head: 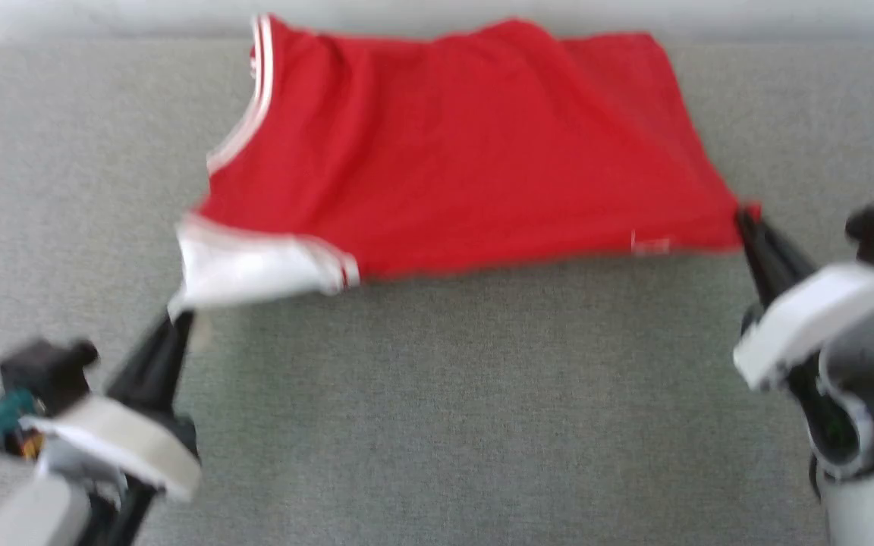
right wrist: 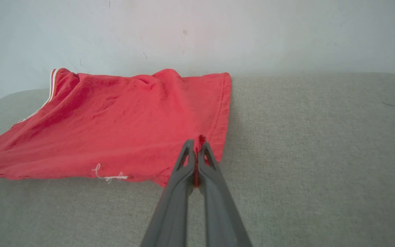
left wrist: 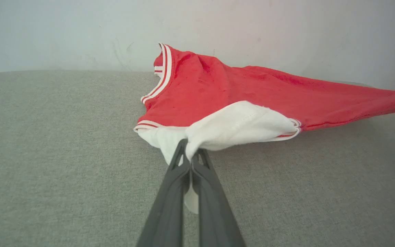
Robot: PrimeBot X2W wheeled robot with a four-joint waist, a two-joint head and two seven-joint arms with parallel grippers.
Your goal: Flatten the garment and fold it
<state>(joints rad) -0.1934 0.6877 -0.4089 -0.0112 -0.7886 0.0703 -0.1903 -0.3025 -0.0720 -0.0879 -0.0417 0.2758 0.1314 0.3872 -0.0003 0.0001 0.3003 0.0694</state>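
Note:
The garment [head: 452, 144] is a red shirt with a white sleeve and striped trim, stretched across the grey cushion with its plain red side up. My left gripper [head: 179, 322] is shut on the white sleeve [left wrist: 231, 128] at the near left corner; the left wrist view shows white cloth pinched between the dark fingers [left wrist: 170, 192]. My right gripper [head: 744, 216] is shut on the red hem corner [right wrist: 201, 139] at the near right. The near edge hangs taut between the two grippers, lifted well up. Any chest lettering is hidden.
The grey fabric surface [head: 452, 409] runs wide in front of the garment and to both sides. A pale wall [right wrist: 197, 31] rises right behind the garment's far edge. A loose white thread [right wrist: 110, 176] shows near the hem.

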